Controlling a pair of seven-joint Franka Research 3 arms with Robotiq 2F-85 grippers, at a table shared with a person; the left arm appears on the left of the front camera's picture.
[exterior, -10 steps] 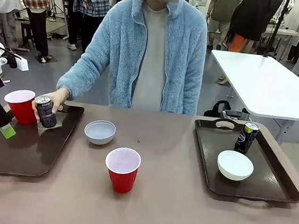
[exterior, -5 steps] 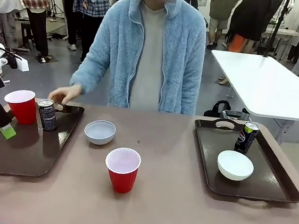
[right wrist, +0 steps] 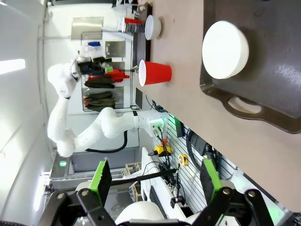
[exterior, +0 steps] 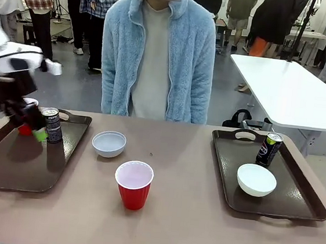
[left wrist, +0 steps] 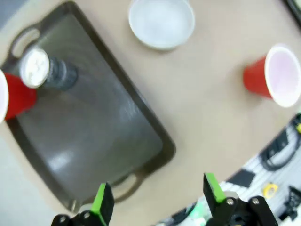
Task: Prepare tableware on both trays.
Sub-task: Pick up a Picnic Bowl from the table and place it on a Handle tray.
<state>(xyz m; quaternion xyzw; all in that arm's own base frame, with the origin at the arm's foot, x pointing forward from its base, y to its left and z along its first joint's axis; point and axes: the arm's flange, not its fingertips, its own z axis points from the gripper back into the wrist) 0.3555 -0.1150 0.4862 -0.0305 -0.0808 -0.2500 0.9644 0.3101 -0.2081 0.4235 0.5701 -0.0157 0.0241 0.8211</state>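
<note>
Two brown trays lie on the table, the left tray (exterior: 12, 164) and the right tray (exterior: 295, 197). A black can (exterior: 52, 125) and a red cup (exterior: 24, 129) stand at the far end of the left tray. My left gripper (exterior: 31, 127), blurred, hangs in front of that cup; from the wrist its open gripper (left wrist: 157, 197) looks down on the tray (left wrist: 94, 136), can (left wrist: 35, 74) and cup (left wrist: 11, 96). A pale bowl (exterior: 109, 144) and a second red cup (exterior: 133, 184) stand on the bare table. The right tray holds a can (exterior: 269, 149) and a white bowl (exterior: 256, 179). My right gripper (right wrist: 155, 178) is open, well off the bowl (right wrist: 225, 49).
A person in a pale blue fleece (exterior: 158, 57) stands at the far edge, hands off the table. A white table (exterior: 294, 95) stands behind on the right. Bare tabletop (exterior: 194, 160) lies between the trays.
The person let go of the can on the left tray and drew the hand back. My left arm swung right, and its gripper now hangs by the cup and can.
</note>
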